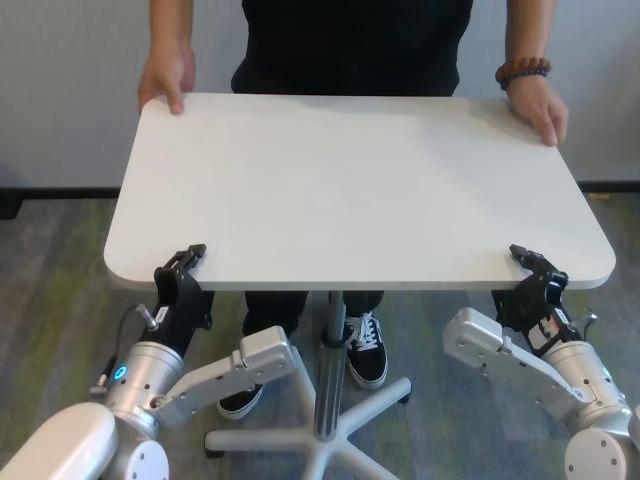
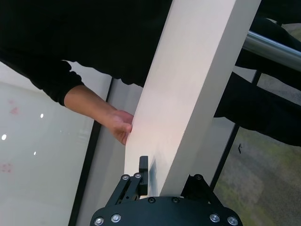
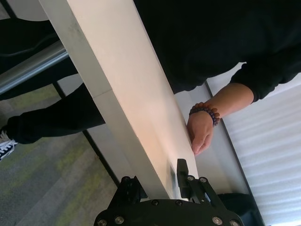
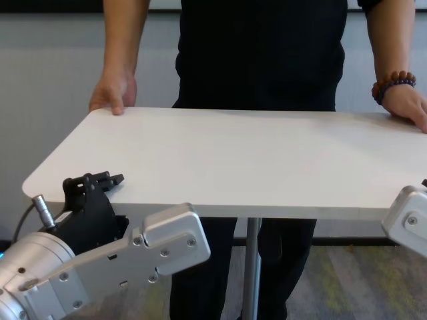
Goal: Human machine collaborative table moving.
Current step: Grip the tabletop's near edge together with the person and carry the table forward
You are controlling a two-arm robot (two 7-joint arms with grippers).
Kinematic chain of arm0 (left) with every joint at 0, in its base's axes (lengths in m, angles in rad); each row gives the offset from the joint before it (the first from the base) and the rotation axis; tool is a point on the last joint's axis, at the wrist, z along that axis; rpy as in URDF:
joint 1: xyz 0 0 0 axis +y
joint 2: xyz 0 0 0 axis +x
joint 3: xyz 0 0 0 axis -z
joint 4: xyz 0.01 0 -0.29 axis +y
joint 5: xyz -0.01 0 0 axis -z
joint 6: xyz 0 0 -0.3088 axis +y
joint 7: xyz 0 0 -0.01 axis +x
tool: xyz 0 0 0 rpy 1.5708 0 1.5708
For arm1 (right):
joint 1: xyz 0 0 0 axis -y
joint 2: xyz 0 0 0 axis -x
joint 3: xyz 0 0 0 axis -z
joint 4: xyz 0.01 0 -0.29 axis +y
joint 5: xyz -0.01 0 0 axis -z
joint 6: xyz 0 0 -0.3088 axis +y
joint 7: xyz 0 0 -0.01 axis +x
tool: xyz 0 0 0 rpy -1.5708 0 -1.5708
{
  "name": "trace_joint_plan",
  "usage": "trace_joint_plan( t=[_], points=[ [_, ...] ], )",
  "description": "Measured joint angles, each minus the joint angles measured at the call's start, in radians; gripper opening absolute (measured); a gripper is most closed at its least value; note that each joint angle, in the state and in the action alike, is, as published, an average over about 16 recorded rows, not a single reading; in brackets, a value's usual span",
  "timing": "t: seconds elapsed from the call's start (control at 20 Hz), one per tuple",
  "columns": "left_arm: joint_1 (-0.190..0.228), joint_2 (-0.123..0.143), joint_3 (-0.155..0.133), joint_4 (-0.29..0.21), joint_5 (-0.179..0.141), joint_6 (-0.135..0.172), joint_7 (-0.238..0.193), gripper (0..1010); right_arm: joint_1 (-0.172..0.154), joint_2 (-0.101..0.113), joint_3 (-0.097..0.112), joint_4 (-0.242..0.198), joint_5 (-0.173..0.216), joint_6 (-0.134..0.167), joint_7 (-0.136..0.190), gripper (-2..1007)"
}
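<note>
The white table (image 1: 350,180) stands on a silver pole (image 1: 330,370) in front of me. The human (image 1: 350,45), in a black top, stands at its far side with one hand (image 1: 165,80) on each far corner; the hand on the right (image 1: 540,110) wears a beaded bracelet. My left gripper (image 1: 185,262) is shut on the near edge by the near left corner. My right gripper (image 1: 532,262) is shut on the near edge by the near right corner. In the left wrist view (image 2: 167,181) and the right wrist view (image 3: 155,181) the tabletop's edge lies between the jaws.
The table's white star base (image 1: 330,435) with castors stands on grey-green carpet between my arms. The human's black and white shoes (image 1: 365,350) are just behind it. A pale wall (image 1: 60,90) runs behind the human.
</note>
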Motion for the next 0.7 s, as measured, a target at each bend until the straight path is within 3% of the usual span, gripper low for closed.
trace_joint_plan(
  t=[0.7],
  points=[
    [-0.068,-0.018,0.012,0.076,0.006,-0.019,0.022,325,0.050,0.003,-0.012,0.055,-0.010,-0.019,-0.005,350]
  ],
)
